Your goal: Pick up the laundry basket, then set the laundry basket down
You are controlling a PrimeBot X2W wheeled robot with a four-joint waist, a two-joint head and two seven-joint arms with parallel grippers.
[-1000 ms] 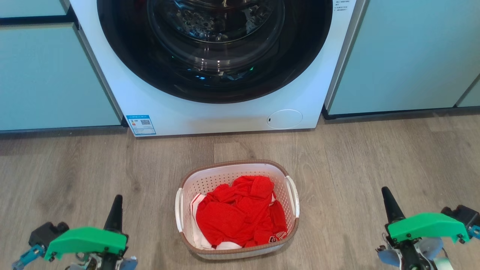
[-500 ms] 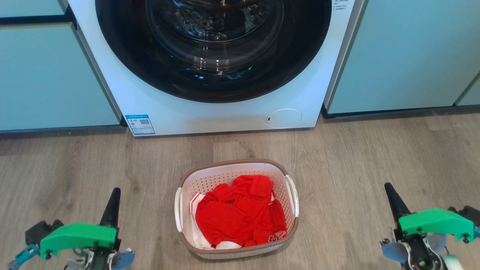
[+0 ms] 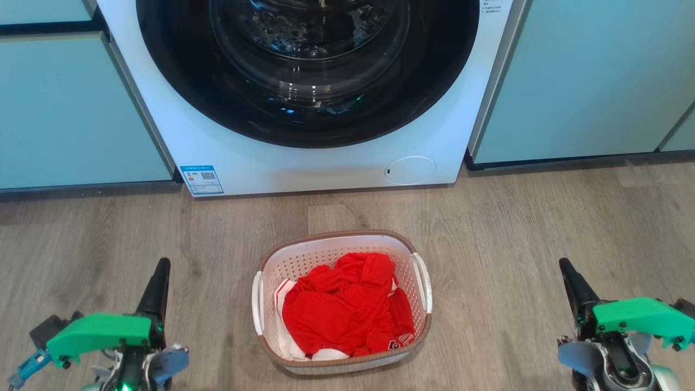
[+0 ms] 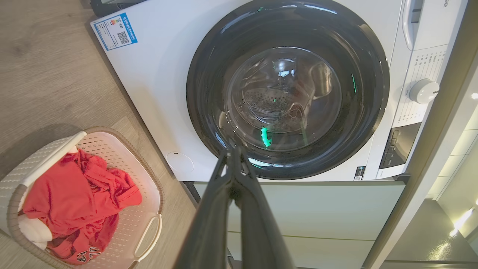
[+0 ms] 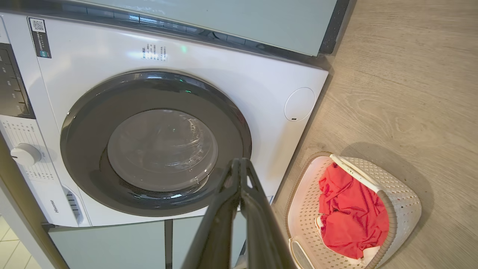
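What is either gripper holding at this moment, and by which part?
Nothing is held. The left gripper and right gripper are both shut empty, each off to a side of the laundry basket, which sits on the floor.

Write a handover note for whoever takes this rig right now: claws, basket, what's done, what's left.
Laundry basket: on the floor before the washing machine, red clothes inside.
Left claw: shut, empty, left of it, apart.
Right claw: shut, empty, right of it, apart.
Done: nothing; basket not yet lifted.
Left: probably open claws, take the side handles, lift, set down.
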